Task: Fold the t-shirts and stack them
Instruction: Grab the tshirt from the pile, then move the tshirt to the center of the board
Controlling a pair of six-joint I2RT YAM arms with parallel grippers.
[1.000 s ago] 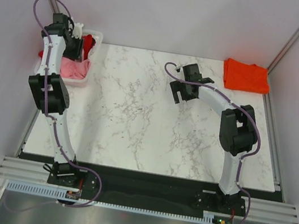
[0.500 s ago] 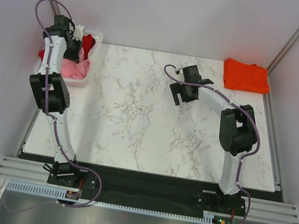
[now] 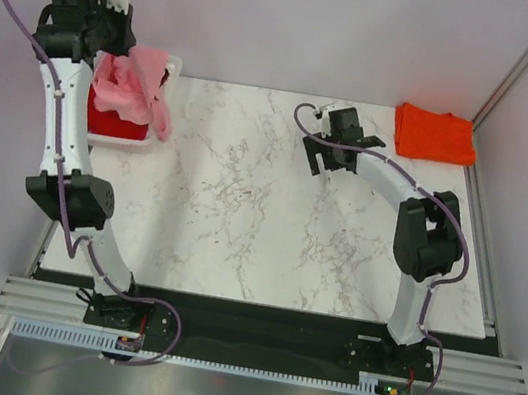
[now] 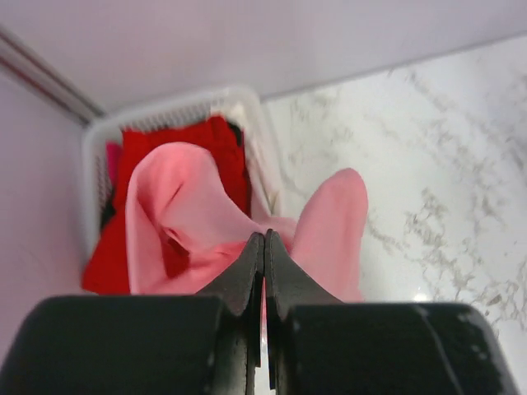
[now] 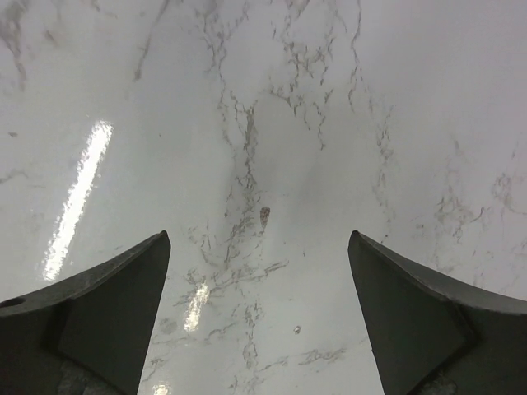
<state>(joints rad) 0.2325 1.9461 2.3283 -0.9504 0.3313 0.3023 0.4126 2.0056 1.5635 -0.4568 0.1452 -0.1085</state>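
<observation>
My left gripper (image 3: 114, 53) (image 4: 264, 239) is raised high above the white mesh basket (image 3: 172, 68) (image 4: 169, 111). It is shut on the light pink t-shirt (image 3: 139, 85) (image 4: 193, 206). The pink cloth hangs from the jaws over the basket and its right rim. A deep red t-shirt (image 3: 114, 124) (image 4: 221, 141) lies in the basket underneath. A bright orange t-shirt (image 3: 435, 133) lies folded at the table's far right corner. My right gripper (image 3: 329, 160) (image 5: 259, 247) hovers open over bare marble at the far middle, holding nothing.
The marble table (image 3: 243, 204) stretches between the arms. Grey walls and metal frame posts close in the left, far and right sides. The basket stands at the far left edge against the wall.
The left gripper closed on the pink t-shirt in the basket and lifted it up and back, uncovering the red shirt. The right gripper moved slightly toward the far side.
</observation>
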